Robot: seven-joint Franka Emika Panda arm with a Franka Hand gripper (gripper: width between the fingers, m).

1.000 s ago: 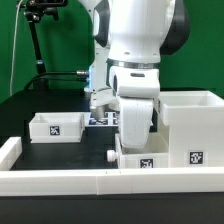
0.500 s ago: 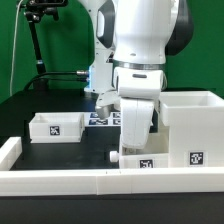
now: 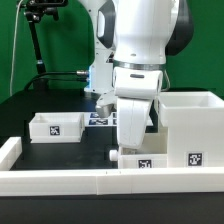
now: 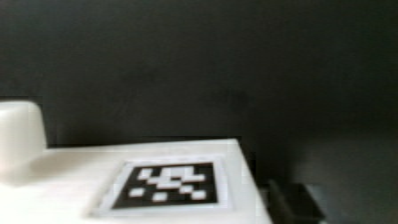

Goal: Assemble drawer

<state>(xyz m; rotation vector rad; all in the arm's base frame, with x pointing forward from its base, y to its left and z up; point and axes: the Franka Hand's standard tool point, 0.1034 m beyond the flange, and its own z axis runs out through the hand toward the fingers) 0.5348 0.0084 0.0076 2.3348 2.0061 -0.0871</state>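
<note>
Gripper [image 3: 131,146] is lowered over the near tray [image 3: 140,160], but the arm's white wrist housing [image 3: 135,110] covers the fingers. The jaws stand slightly apart, but I cannot tell whether they grasp anything.

Exterior view:
- The near tray stands low on the black table [image 3: 70,150], close behind the low rim wall [image 3: 90,181].
- It shows a square tag [image 3: 147,165] on its front face and a small white knob [image 3: 111,155] at its end toward the exterior view's left.
- The casing [image 3: 192,125] stands just beside it on the exterior view's right. The two touch.
- The side tray [image 3: 55,127] sits well apart, on the exterior view's left, open side up and tag facing forward.
- The marker board [image 3: 99,118] lies behind and is partly blocked by the arm.

Wrist view only:
- A flat white surface [image 4: 71,170] carrying a square tag [image 4: 169,185] is seen at close range, against the dark table.
- A rounded white form [image 4: 16,140] rises beside it, cut off at the frame edge.
- The picture is blurred, and this view alone does not settle which part the surface belongs to.
- A dark strip [image 4: 294,195] at the edge cannot be identified.
</note>
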